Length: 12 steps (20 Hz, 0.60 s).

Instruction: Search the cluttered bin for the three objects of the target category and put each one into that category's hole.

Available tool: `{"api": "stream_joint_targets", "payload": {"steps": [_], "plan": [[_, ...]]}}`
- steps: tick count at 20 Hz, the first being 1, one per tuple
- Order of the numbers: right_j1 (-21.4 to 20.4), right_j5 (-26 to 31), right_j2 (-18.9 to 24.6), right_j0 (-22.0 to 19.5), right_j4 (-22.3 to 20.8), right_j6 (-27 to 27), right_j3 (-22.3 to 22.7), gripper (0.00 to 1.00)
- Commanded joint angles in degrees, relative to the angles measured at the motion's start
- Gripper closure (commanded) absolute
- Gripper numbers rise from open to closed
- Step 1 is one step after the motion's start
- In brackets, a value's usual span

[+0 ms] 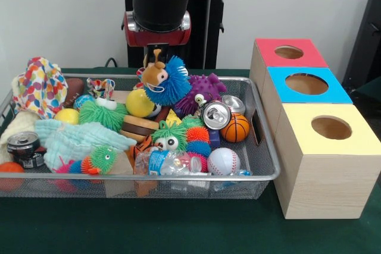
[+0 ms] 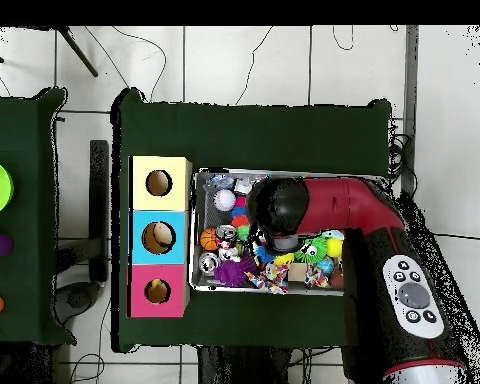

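My gripper (image 1: 158,52) hangs over the back middle of the wire-mesh bin (image 1: 265,157). It is shut on the tan dog (image 1: 154,74), held by its head just above the clutter and touching a blue spiky ball (image 1: 171,85). A small yellow piece (image 1: 172,118), maybe the duck, pokes out mid-bin. An orange, black-striped bit (image 1: 139,147), likely the tiger, lies under a crushed plastic bottle near the front. The red-topped box's hole (image 1: 289,52) is at the back right, also seen from overhead (image 2: 158,291). In the overhead view my arm (image 2: 284,210) hides the gripper.
The blue-topped box (image 1: 306,84) and yellow-topped box (image 1: 331,128) stand in a row with the red one, right of the bin. The bin holds a purple knobbly monster (image 1: 202,90), cans (image 1: 215,114), a basketball (image 1: 236,127), a baseball (image 1: 222,161), fuzzy balls and cloths (image 1: 40,86).
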Motion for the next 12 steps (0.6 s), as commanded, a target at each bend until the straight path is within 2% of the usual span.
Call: {"api": "stream_joint_targets", "payload": {"steps": [1, 12], "plan": [[0.0, 3.7, 0.3, 1.1, -2.0, -1.5, -3.5, 1.0], [-0.7, 2.6, -1.1, 1.7, -1.2, 0.0, -2.8, 1.0]]}}
